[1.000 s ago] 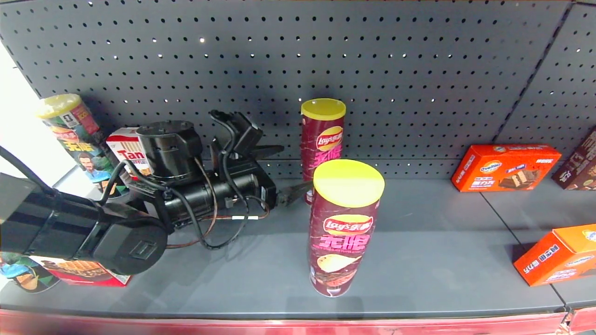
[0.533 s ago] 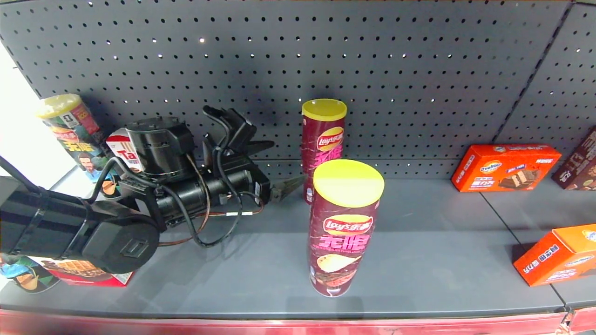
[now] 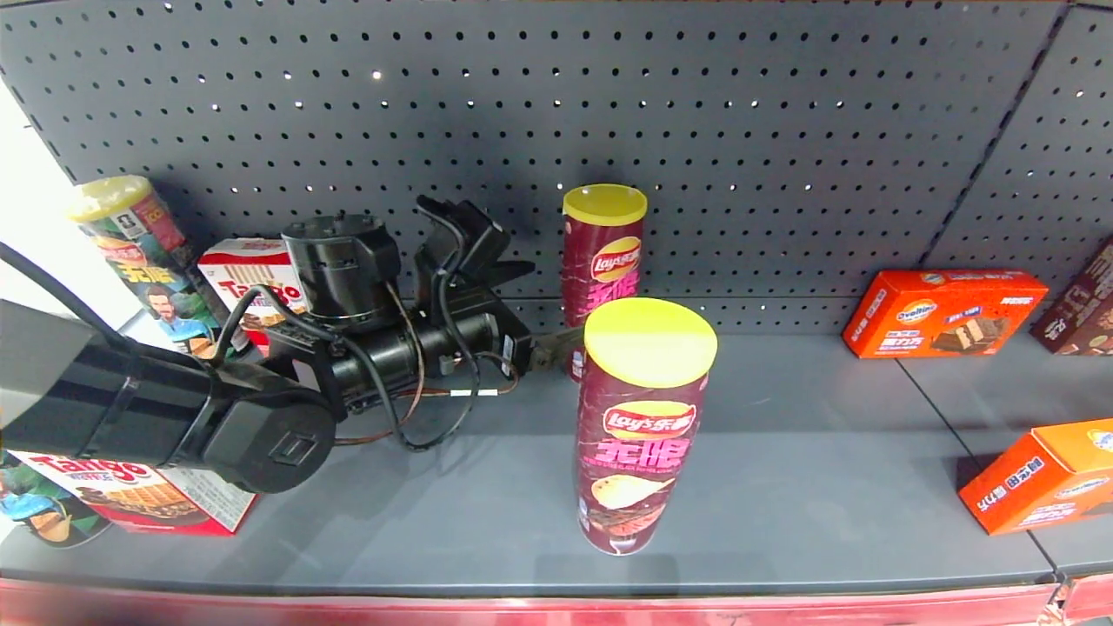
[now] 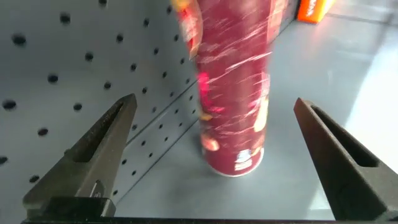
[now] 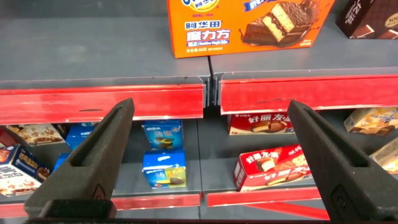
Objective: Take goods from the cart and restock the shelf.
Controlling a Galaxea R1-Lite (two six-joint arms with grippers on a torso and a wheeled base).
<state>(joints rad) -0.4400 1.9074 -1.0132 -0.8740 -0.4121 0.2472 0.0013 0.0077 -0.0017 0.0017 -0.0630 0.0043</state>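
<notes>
The left fingers (image 4: 99, 149), dark and tapered, stand wide apart and hold nothing. Straight ahead of them, centred in their gap and apparently untouched, a tall maroon cardboard chip can with a yellow plastic lid (image 3: 603, 261) stands upright on the grey metal shelf (image 3: 783, 452). Its long axis is vertical, crosswise to the fingers' reach. One finger lies beside the dark perforated back panel (image 3: 696, 130), the other toward a second, matching maroon can (image 3: 639, 435) standing nearer the shelf's front edge. The right fingers (image 5: 93, 155), also apart and empty, face the red-edged lower shelves well away, so I judge the rear can is the left arm's business
</notes>
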